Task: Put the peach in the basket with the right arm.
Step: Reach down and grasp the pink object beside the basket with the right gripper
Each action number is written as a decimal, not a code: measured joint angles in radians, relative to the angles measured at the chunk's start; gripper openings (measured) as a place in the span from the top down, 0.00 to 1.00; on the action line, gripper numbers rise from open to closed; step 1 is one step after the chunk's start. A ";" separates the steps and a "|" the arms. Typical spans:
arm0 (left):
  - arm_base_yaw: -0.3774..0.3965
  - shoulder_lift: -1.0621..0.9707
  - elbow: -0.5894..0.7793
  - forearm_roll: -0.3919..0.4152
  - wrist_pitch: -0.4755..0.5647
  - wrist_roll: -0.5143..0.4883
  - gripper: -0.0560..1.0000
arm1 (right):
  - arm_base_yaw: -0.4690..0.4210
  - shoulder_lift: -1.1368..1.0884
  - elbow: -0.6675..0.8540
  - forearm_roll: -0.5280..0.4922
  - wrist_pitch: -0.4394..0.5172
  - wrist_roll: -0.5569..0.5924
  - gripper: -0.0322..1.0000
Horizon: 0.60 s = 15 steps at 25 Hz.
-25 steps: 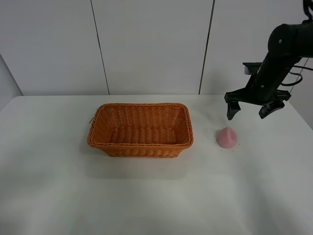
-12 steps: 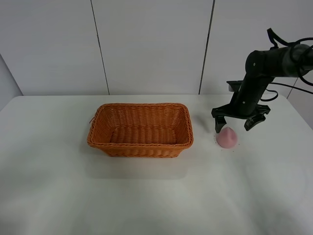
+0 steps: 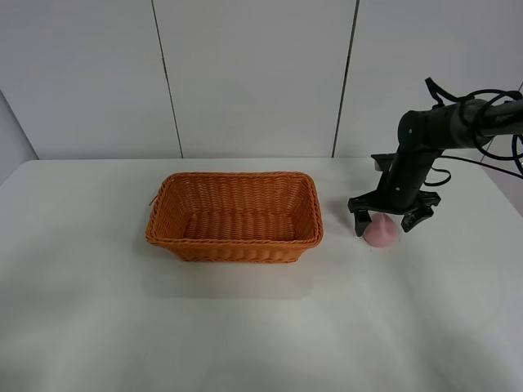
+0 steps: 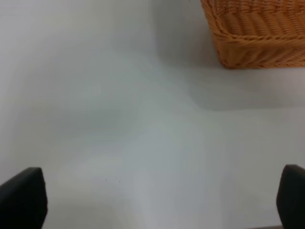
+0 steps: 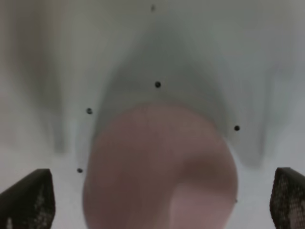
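The pink peach point(image 3: 381, 233) sits on the white table to the right of the orange-brown wicker basket point(image 3: 235, 216), which holds nothing. My right gripper point(image 3: 384, 222) is low over the peach and open, one finger on each side of it. In the right wrist view the peach point(image 5: 159, 167) is large and blurred between the two fingertips point(image 5: 28, 200); whether they touch it I cannot tell. The left gripper point(image 4: 152, 200) is open above bare table, with a corner of the basket point(image 4: 257, 28) ahead of it. It is outside the exterior high view.
The white table point(image 3: 245, 327) stretches in front of the basket and to its left. A pale panelled wall point(image 3: 245, 73) stands behind. Small dark specks point(image 5: 157, 84) dot the table around the peach.
The right arm has moved left and down from above and right of the peach. Its open fingers now straddle the fruit. Peach and basket have not moved.
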 joint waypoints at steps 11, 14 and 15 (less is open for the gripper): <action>0.000 0.000 0.000 0.000 0.000 0.000 0.01 | 0.000 0.008 -0.002 0.000 0.004 0.000 0.88; 0.000 0.000 0.000 0.000 0.000 0.000 0.01 | 0.000 0.005 -0.009 0.000 0.008 0.000 0.96; 0.000 0.000 0.000 0.000 0.000 0.000 0.01 | 0.000 0.005 -0.012 0.000 0.014 0.000 0.96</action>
